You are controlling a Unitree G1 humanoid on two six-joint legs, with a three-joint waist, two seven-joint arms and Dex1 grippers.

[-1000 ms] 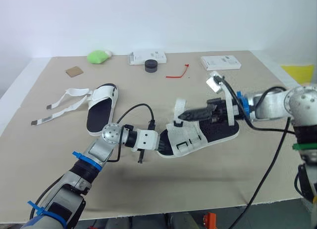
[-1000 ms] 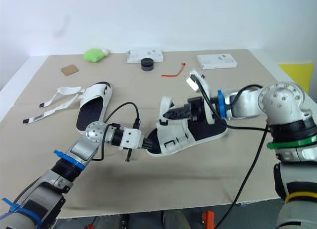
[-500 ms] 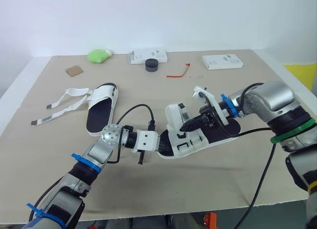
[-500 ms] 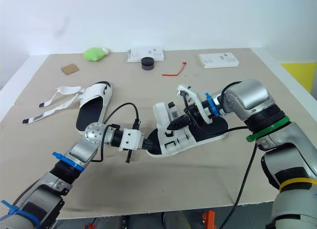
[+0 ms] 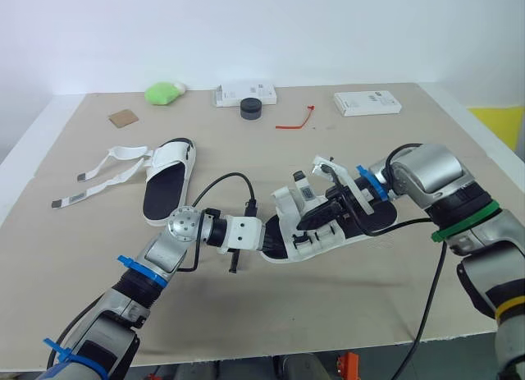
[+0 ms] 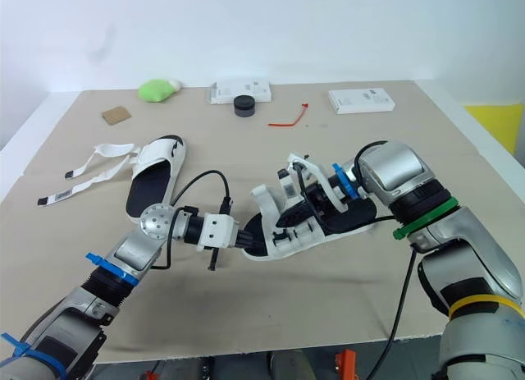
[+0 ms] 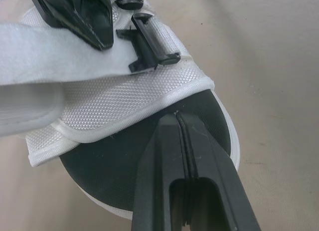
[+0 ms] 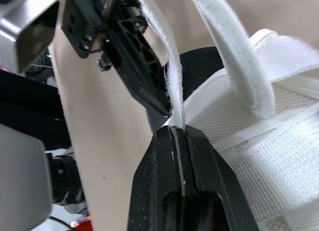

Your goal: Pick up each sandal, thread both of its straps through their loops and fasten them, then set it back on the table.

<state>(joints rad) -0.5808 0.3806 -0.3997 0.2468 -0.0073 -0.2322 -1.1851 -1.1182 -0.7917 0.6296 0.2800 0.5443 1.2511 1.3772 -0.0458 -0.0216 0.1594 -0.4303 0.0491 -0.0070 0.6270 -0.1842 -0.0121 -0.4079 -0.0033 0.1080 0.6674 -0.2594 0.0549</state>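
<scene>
1. We see bright, even light from overhead on the table (image 5: pixel 344 306); the wall (image 5: pixel 262 27) across the upper frame is almost washed out.
2. Shadows are soft and faint, falling at lower centre just below the sandal (image 5: pixel 324 242).
3. The strap (image 8: pixel 234 46) gleams white in the right wrist view, without harsh glare.

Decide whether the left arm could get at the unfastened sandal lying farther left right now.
Probably not yet: the left gripper is shut on one end of the near sandal. Nothing lies between it and the unfastened sandal, so letting go should suffice.
</scene>
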